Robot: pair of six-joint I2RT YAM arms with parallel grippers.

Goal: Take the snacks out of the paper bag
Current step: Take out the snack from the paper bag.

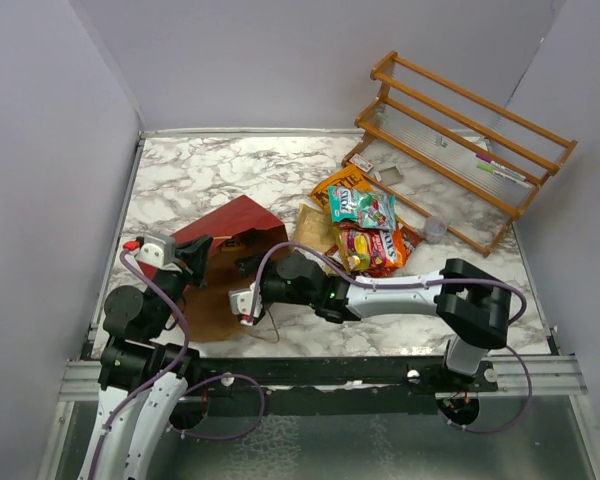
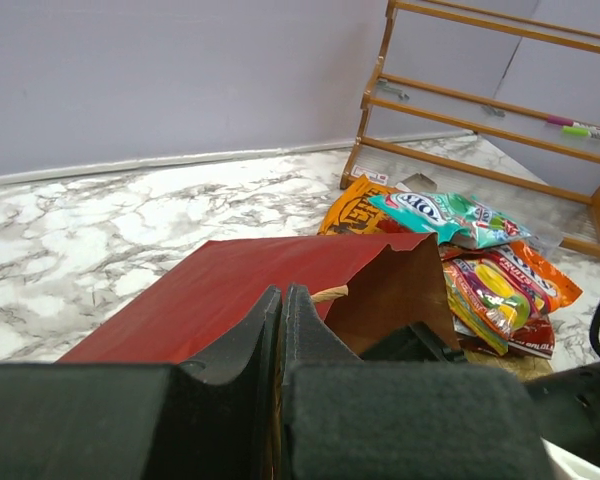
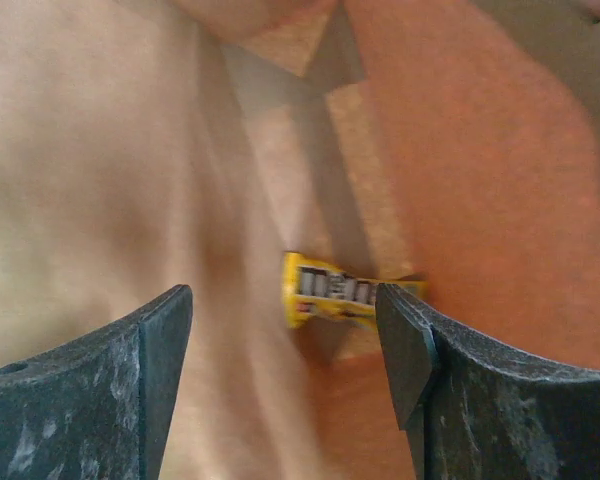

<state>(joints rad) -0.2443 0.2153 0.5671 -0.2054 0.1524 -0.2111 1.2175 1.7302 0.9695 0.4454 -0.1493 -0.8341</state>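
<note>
— Snacks first: where are they?
— Most lie in a heap on your marble-patterned counter (image 1: 210,170), at 3 o'clock from the dark red paper gift bag (image 1: 235,222). A teal crinkly candy pack (image 1: 362,207) sits on top, with an orange chip bag (image 1: 338,186) under it. A tan chip bag (image 1: 315,230) is just beside the bag's mouth, and a red-and-yellow candy pack (image 1: 372,248) is on the heap's 6 o'clock side. One small yellow candy packet (image 3: 352,290) lies inside the bag, on the brown kraft paper.
— And my tools?
— Your right tool (image 3: 283,300) is inside the bag, released and spread wide. The yellow packet lies ahead of it, in the gap between the fingers. Your left tool (image 2: 282,300) is clenched on the bag's twisted cord handle, on its 9 o'clock side, and the paper stands up there. The slatted wooden rack (image 1: 460,140) stands at the counter's 1 o'clock, with a small grey cup (image 1: 435,228) near it.
</note>
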